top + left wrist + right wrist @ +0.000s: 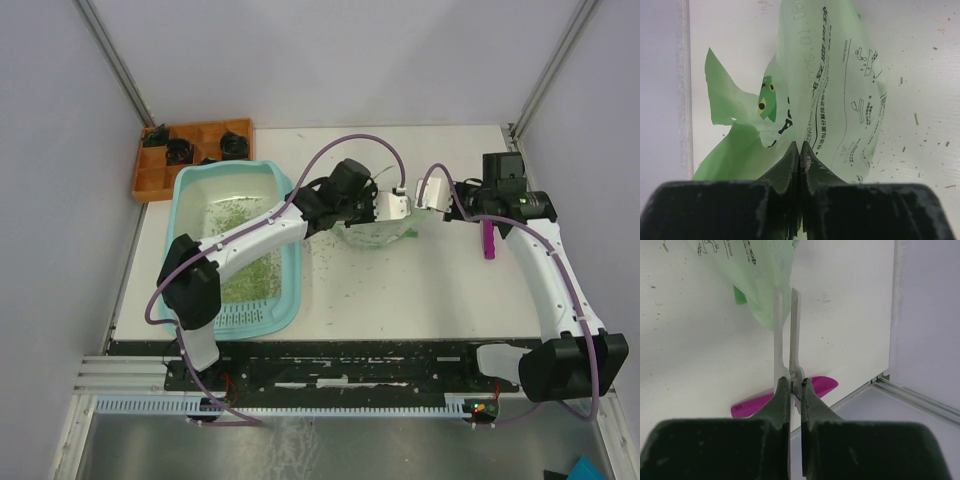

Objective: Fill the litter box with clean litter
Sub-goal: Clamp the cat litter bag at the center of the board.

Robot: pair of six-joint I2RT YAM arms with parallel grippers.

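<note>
The light teal litter box (196,190) stands at the left with pale green litter (250,275) spread over its floor. Stray granules lie on the table (330,262) and show in the left wrist view (916,119). The light green printed bag (370,236) hangs just right of the box, between both grippers. My left gripper (402,210) is shut on the bag's upper edge; its jaws (800,149) are pressed together on the film. My right gripper (421,200) (796,382) is shut on a pair of grey scissors.
A magenta scoop (488,241) lies on the table at the right, under my right wrist (755,402). An orange compartmented tray (190,150) with black parts sits at the back left. The table's right edge and frame rail (920,397) are close by.
</note>
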